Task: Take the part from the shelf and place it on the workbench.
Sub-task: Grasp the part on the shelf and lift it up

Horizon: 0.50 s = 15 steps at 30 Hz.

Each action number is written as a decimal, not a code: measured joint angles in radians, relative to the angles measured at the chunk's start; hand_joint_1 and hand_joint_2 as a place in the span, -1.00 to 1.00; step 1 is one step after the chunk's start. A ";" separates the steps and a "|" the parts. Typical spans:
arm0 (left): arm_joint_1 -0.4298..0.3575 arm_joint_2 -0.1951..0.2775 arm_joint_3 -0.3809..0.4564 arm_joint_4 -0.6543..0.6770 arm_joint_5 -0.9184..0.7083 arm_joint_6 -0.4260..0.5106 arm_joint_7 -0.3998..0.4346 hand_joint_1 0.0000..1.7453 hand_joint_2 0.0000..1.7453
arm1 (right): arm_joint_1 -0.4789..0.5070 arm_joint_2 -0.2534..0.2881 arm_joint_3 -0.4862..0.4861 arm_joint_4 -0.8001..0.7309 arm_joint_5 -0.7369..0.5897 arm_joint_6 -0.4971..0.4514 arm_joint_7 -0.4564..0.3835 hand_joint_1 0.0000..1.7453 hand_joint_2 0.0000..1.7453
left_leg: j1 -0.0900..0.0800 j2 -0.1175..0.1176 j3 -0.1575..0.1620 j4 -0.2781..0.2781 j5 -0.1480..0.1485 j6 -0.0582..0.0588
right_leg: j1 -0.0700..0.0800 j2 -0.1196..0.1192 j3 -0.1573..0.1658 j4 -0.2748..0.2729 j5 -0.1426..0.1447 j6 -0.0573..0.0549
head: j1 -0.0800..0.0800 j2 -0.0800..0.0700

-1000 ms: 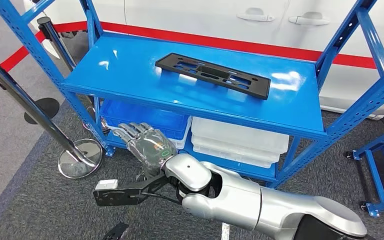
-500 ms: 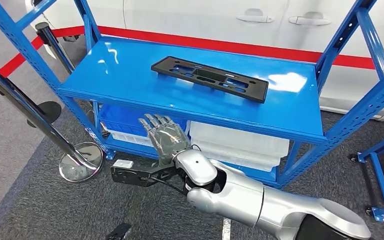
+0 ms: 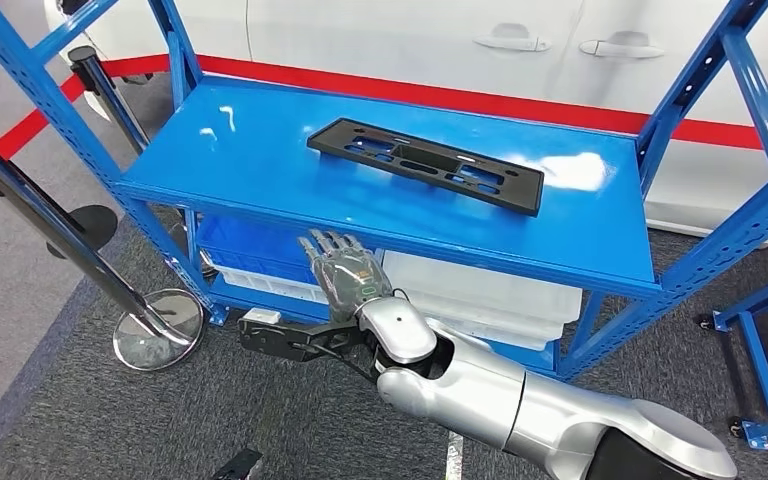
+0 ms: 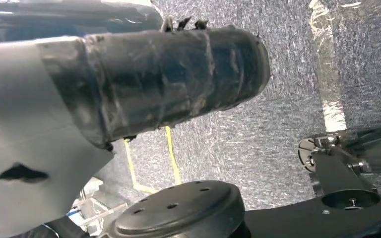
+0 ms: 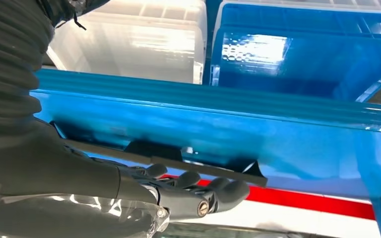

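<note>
part [image 3: 425, 165]: one, black, flat on top shelf [image 3: 260, 150], untouched | right hand [image 3: 343, 275]: fingers straight and apart, empty, below shelf edge in front of bins | left hand: state cannot tell | bins: one blue [image 3: 250, 245], two clear [image 3: 480, 290] | no legible writing

Bright blue shelf [image 3: 260, 150] with a flat black part [image 3: 425, 165] on it, blue bin [image 3: 245, 245] and clear whitish bins [image 3: 490, 285] underneath, silver arm with a dark grey right hand [image 3: 340, 275], speckled grey carpet [image 3: 110, 420], red stripe [image 3: 440, 97] behind.
</note>
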 joint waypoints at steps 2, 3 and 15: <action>-0.001 -0.001 -0.005 0.000 0.000 -0.001 0.000 -1.00 -1.00 | 0.000 0.000 -0.005 0.008 -0.001 -0.007 0.000 -1.00 1.00 | 0.003 0.002 0.007 -0.005 -0.001 0.009 | -0.001 -0.003 -0.046 0.096 -0.048 0.007 | 0.003 0.000; -0.001 -0.001 -0.007 0.000 -0.001 -0.002 0.000 -1.00 -1.00 | 0.002 -0.001 -0.006 0.012 -0.001 -0.009 0.000 -1.00 1.00 | 0.002 0.002 0.008 -0.004 -0.004 0.013 | -0.001 -0.004 -0.084 0.166 -0.075 0.010 | 0.005 0.000; -0.001 -0.006 -0.015 0.000 0.000 -0.005 0.003 -1.00 -1.00 | 0.010 -0.004 -0.009 0.039 0.009 -0.023 0.011 -1.00 1.00 | -0.002 0.000 0.020 0.024 -0.048 -0.017 | -0.005 0.001 -0.036 0.002 0.036 -0.015 | 0.002 0.000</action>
